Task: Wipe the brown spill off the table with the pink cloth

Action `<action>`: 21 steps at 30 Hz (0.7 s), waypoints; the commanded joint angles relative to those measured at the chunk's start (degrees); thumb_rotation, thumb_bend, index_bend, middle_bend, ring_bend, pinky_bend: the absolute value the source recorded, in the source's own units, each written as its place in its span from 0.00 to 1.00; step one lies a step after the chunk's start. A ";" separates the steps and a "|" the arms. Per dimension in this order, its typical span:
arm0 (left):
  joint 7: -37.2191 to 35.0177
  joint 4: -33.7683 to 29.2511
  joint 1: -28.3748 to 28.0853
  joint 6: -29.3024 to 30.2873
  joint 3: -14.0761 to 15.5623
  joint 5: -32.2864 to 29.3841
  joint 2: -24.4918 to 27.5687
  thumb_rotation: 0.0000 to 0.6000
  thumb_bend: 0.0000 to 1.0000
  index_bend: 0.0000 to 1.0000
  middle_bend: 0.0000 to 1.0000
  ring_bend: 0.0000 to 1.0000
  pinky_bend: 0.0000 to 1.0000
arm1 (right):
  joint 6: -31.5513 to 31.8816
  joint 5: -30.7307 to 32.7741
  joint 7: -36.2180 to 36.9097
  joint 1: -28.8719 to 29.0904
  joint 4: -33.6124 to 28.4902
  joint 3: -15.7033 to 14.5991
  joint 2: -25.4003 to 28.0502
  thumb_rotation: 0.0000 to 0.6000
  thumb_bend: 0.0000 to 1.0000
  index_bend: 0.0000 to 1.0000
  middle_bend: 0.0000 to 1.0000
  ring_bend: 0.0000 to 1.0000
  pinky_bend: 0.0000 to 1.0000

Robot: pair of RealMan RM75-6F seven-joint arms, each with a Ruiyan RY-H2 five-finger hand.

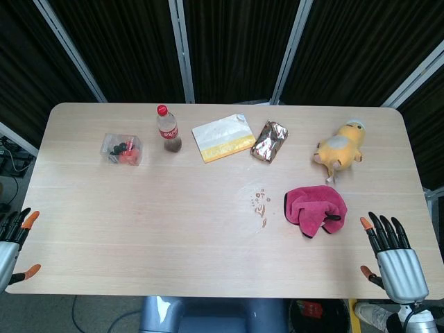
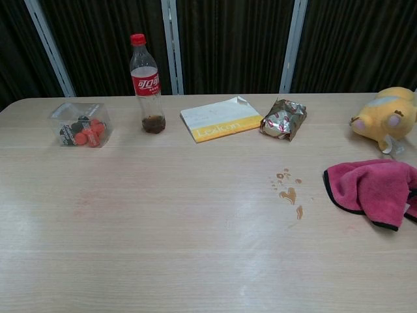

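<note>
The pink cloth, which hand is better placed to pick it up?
The right hand. It hovers open at the table's near right edge, close to the pink cloth; the left hand is at the near left edge.

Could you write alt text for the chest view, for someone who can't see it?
A pink cloth lies crumpled at the table's right edge, just right of a small brown spill. Behind stand a cola bottle, snack packets and a yellow plush toy.
</note>
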 commanded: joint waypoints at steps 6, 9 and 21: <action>0.13 0.08 -0.12 -0.15 -0.01 0.06 -0.09 1.00 0.00 0.00 0.00 0.00 0.00 | -0.56 0.77 0.06 -0.13 -0.60 -0.10 0.31 1.00 0.00 0.00 0.00 0.00 0.00; 0.24 0.03 -0.11 -0.05 0.00 0.21 -0.13 1.00 0.00 0.00 0.00 0.00 0.00 | -0.73 0.88 0.24 -0.18 -0.95 -0.23 0.58 1.00 0.00 0.00 0.00 0.00 0.00; -0.06 0.10 -0.35 -0.55 0.00 0.01 -0.26 1.00 0.00 0.00 0.00 0.00 0.00 | -3.13 2.32 1.01 0.93 -2.92 0.26 0.53 1.00 0.00 0.00 0.00 0.00 0.02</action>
